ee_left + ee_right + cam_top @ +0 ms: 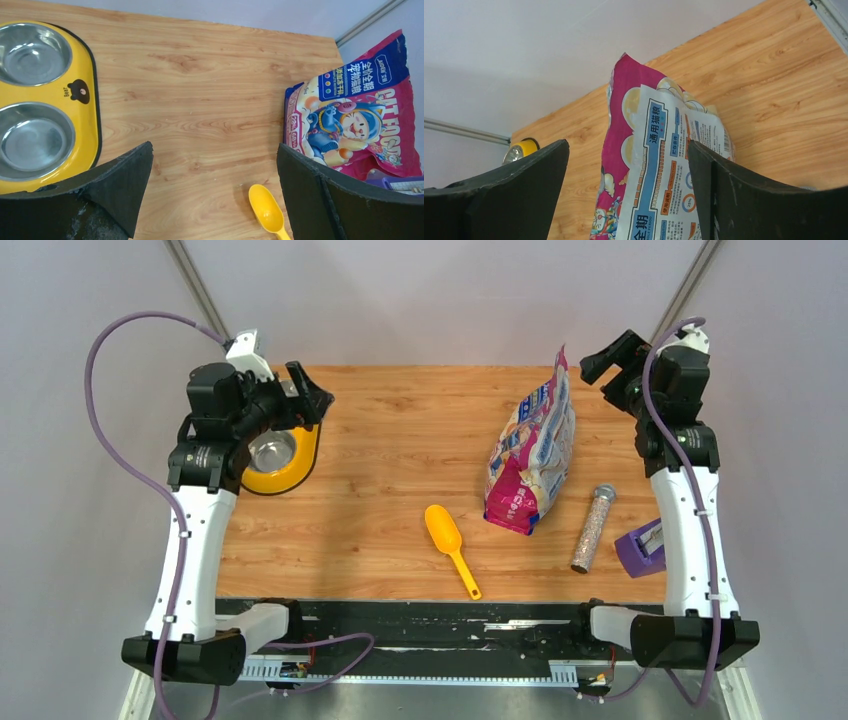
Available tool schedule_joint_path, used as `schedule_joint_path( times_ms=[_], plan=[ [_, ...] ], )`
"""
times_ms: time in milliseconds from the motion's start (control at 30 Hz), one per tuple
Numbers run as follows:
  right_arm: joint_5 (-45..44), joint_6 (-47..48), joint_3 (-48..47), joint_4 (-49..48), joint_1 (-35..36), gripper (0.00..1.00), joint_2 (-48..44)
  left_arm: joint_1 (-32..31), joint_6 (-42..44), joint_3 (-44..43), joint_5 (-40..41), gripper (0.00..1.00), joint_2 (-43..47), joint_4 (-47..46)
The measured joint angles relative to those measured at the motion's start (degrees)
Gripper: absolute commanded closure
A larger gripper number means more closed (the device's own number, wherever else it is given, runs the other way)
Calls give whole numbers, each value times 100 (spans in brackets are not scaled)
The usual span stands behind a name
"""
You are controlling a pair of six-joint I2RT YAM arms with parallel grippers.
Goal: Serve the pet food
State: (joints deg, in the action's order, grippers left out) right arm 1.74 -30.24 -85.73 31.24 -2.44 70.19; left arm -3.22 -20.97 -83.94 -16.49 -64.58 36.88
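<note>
My left claw (212, 152) and right claw (626, 145) are wide open, holding nothing. I think step 1 is just starting. Next I must grab the top of the shiny pink plastic cat food bag (530, 455).

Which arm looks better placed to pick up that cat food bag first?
Right: the right fingers, open, face the cat food bag near its top. The left fingers, also open, hang by the yellow double bowl, across the table from the bag.

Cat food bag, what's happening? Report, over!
Left tool open, empty. Right tool open, empty. Glossy pink, blue and white cat food bag untouched on wooden table. Nothing blocks it.
</note>
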Motion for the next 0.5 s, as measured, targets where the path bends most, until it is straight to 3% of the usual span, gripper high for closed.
schedule_joint_path(
  times_ms=[167, 367, 500],
  plan=[
    [234, -131, 9, 271, 0, 13, 205, 0, -66, 339, -225, 0, 13, -341],
    [422, -328, 22, 643, 96, 15, 529, -22, -245, 1263, -1113, 0, 26, -1097],
    [356, -566, 22, 848, 164, 19, 553, -229, -341, 1366, -1469, 0, -168, -1386]
  ],
)
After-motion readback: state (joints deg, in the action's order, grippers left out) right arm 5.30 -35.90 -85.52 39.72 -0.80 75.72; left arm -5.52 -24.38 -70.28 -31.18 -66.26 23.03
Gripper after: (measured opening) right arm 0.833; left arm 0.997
